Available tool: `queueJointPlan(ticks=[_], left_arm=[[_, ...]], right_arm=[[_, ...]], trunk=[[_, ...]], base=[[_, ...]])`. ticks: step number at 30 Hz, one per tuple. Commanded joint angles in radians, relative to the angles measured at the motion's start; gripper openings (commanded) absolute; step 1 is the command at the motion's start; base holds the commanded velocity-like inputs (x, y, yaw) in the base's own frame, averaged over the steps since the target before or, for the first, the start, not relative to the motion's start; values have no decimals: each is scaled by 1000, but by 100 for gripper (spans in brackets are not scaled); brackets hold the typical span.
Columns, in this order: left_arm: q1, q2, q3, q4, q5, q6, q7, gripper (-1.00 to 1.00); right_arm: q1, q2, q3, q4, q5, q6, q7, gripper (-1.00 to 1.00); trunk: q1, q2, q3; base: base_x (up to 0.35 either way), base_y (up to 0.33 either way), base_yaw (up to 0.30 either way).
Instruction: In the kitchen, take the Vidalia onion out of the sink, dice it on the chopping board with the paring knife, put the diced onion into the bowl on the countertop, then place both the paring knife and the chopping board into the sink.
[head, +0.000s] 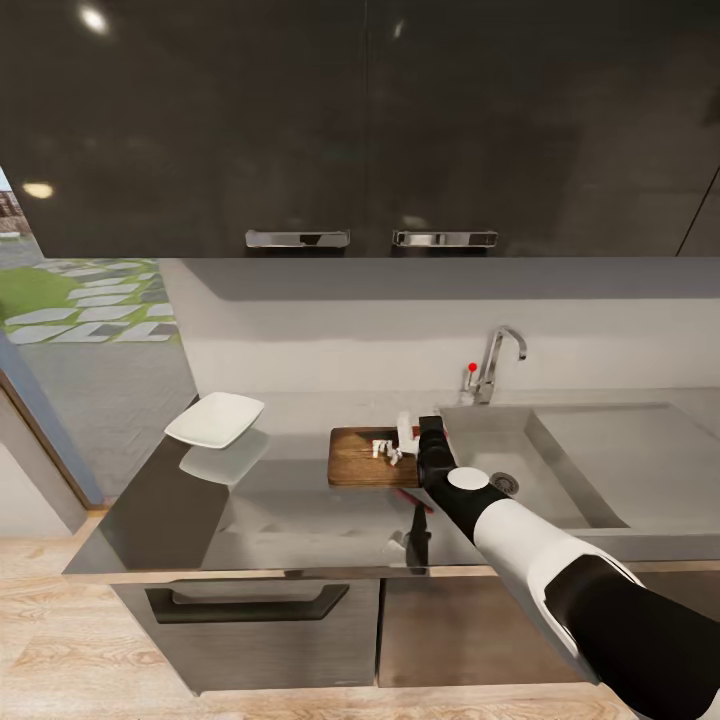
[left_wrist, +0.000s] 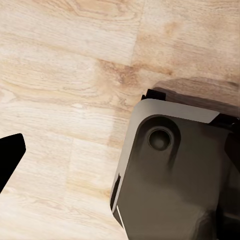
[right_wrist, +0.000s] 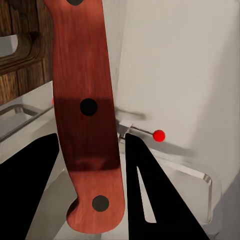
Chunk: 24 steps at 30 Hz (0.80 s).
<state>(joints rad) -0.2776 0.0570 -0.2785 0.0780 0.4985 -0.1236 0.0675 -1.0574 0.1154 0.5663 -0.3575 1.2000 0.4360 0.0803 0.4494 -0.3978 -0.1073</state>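
Observation:
The brown chopping board (head: 360, 462) lies on the dark countertop (head: 280, 520), just left of the sink (head: 560, 450). A small heap of white diced onion (head: 385, 449) sits near the middle of the board. My right gripper (head: 428, 432) hovers at the board's right edge, beside the sink rim. In the right wrist view this gripper (right_wrist: 90, 137) is shut on the reddish handle of the paring knife (right_wrist: 87, 75), with black fingers (right_wrist: 30, 190) on both sides; the blade is hidden. The white bowl (head: 215, 418) stands at the counter's far left. A dark fingertip (left_wrist: 10, 155) of my left gripper hangs over the floor.
The chrome tap (head: 497, 362) with its red knob (head: 472, 367) stands behind the sink, and the drain (head: 503, 483) is near my right forearm. Glossy black wall cabinets (head: 360, 120) hang overhead. The left wrist view shows light wooden floor (left_wrist: 60, 75) and the robot's base (left_wrist: 175, 170).

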Motion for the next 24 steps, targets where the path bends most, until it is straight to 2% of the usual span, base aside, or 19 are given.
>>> queueJointPlan(ticks=[1, 13, 19, 21, 23, 24], left_arm=[[-2, 0, -8, 3, 6, -5, 0, 100], [-2, 0, -8, 3, 6, -5, 0, 100], [-2, 0, -8, 3, 6, -5, 0, 100], [-2, 0, -8, 3, 6, -5, 0, 100], [-2, 0, -8, 3, 6, -5, 0, 100], [-2, 0, -8, 3, 6, -5, 0, 100]], right_arm=[[-1, 0, 6, -1, 10, 6, 9, -100], [-1, -1, 1, -26, 8, -1, -4, -100], [-1, -16, -9, -181, 7, -17, -2, -100], [-1, -35, -33, -239, 7, -17, 0, -100], [-1, -41, -73, -264, 5, -17, 1, -100], [-1, -44, -108, -281, 5, -18, 3, -100]], trunk=[[1, -2, -2], [1, -2, -2], [1, -2, -2], [1, -2, -2], [1, -2, -2], [1, -2, -2]], base=[[0, 0, 0], [0, 0, 0], [0, 0, 0], [0, 0, 0], [0, 0, 0], [0, 0, 0]])
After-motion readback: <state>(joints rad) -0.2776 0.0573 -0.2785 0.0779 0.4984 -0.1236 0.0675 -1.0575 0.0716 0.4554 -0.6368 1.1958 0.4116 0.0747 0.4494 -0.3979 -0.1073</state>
